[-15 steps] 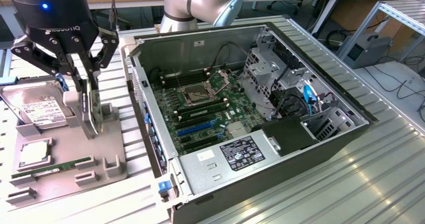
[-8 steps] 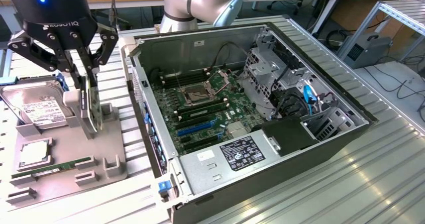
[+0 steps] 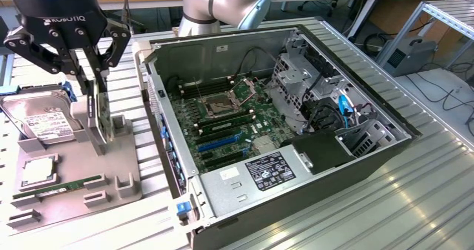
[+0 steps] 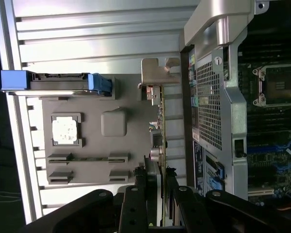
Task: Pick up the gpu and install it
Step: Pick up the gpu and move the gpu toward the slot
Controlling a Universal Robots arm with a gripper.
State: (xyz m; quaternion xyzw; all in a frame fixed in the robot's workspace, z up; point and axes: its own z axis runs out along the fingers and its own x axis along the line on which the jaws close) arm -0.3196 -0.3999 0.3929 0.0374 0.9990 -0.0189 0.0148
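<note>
Standing upright, the gpu sits clamped inside the claw.

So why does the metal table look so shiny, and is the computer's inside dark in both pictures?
Exterior view: light glares in streaks off the ribbed table, but the computer case is evenly lit inside. Wrist view: the table is washed-out bright, the motherboard in deep shadow.
</note>
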